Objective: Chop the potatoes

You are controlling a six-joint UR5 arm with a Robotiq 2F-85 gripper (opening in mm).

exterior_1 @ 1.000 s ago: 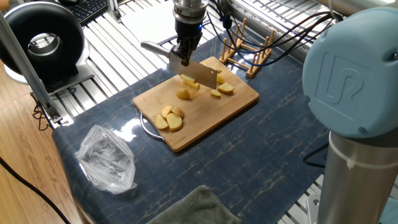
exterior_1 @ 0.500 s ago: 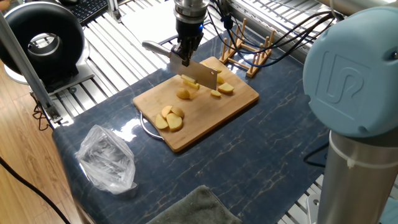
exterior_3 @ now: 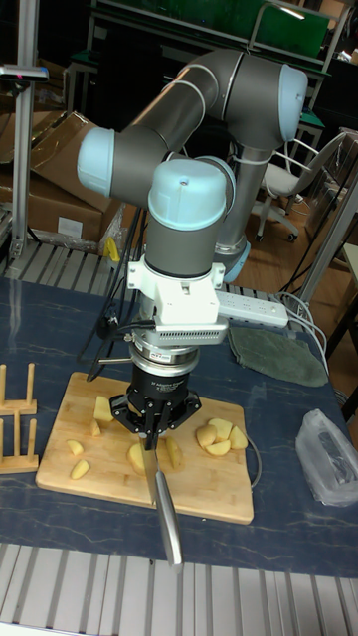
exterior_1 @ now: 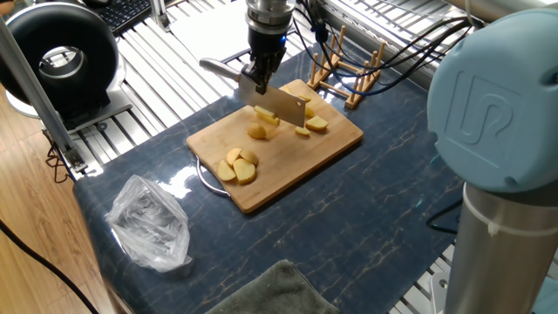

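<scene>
Fingers: the gripper is clamping the cleaver by the spine of its blade, keeping the blade edge-down for cutting.
Potatoes: the potatoes are lying scattered on the bamboo board; one is sitting under the blade.
Board: it is resting on the table, giving the cuts a firm base.

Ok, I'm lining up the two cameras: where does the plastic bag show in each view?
Fixed view: the crumpled clear plastic bag lies lower left on the table, left of the bamboo board.
Tall fixed view: the bag sits at the right edge, right of the board.
Shared landmark: the bamboo board.
</scene>
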